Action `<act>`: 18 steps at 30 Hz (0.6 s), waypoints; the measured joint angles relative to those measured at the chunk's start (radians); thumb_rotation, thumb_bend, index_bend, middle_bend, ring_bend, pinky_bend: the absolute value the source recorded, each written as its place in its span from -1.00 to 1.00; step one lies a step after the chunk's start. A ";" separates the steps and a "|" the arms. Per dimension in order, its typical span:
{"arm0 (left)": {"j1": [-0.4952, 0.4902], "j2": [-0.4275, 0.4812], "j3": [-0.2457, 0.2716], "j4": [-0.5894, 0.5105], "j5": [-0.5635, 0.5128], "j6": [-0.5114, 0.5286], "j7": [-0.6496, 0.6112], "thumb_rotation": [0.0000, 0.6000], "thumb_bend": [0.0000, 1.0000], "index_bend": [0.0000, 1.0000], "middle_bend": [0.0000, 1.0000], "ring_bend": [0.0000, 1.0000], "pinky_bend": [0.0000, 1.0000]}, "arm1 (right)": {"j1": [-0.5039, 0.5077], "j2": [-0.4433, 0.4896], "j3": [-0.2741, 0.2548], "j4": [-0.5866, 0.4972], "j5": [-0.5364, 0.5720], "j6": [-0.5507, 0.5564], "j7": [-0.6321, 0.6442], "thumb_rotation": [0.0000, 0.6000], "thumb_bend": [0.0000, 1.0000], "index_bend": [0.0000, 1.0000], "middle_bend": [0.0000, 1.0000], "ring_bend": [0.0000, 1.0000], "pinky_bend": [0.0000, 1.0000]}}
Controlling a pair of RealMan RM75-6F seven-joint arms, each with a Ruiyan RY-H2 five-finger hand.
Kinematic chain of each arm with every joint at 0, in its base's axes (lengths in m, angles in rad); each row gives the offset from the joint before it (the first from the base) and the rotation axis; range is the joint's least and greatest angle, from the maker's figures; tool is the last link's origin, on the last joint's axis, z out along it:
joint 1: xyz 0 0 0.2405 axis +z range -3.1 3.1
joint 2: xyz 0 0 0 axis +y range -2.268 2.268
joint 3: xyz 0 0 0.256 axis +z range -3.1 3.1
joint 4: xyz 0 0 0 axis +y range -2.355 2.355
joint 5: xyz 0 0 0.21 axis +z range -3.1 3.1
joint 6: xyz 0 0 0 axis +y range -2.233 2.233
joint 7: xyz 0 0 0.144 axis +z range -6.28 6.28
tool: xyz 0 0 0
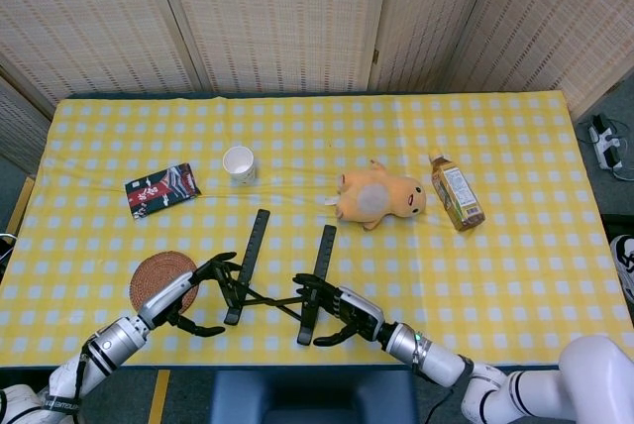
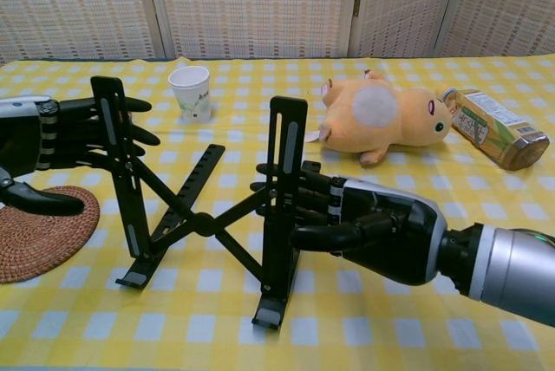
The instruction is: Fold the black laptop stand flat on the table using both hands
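The left hand (image 2: pixel 39 141) has its open fingers behind the left bar of the black laptop stand (image 2: pixel 208 219). The stand is up and open on the bench (image 2: pixel 390 336). The right hand (image 2: pixel 368 224) has its open fingers behind the right bar. Folding is not yet done.

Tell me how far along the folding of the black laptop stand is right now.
Done: both hands are at the laptop stand. In hand: the left hand has its fingers against the left rail, and the right hand has its open fingers behind the right rail. Left: the whole fold; the rails stand apart with the crossed braces spread, so the stand is not flat on the table.
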 measured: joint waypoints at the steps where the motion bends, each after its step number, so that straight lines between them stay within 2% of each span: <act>1: 0.000 0.000 0.000 0.001 0.001 0.001 -0.002 1.00 -0.58 -0.95 -0.63 -0.71 -0.59 | 0.000 -0.002 -0.004 0.001 -0.001 0.000 0.000 1.00 -0.70 -1.00 -1.00 -0.92 -1.00; 7: 0.001 0.001 0.003 0.006 0.007 0.004 -0.013 1.00 -0.58 -0.95 -0.63 -0.72 -0.59 | 0.002 -0.010 -0.021 0.003 -0.008 0.003 -0.010 1.00 -0.70 -1.00 -1.00 -0.91 -0.99; 11: 0.004 0.002 0.005 0.010 0.012 0.011 -0.020 1.00 -0.58 -0.95 -0.63 -0.72 -0.59 | -0.002 -0.012 -0.020 0.011 -0.007 0.006 -0.076 1.00 -0.70 -1.00 -1.00 -0.91 -0.99; 14: 0.006 0.005 0.008 0.013 0.019 0.019 -0.028 1.00 -0.58 -0.95 -0.63 -0.71 -0.59 | -0.011 -0.019 -0.010 0.023 0.003 0.009 -0.204 1.00 -0.70 -1.00 -1.00 -0.91 -0.99; 18: 0.008 0.008 0.014 0.018 0.033 0.028 -0.041 1.00 -0.58 -0.93 -0.63 -0.71 -0.59 | -0.030 -0.036 0.013 0.038 0.028 0.014 -0.480 1.00 -0.70 -1.00 -1.00 -0.91 -0.99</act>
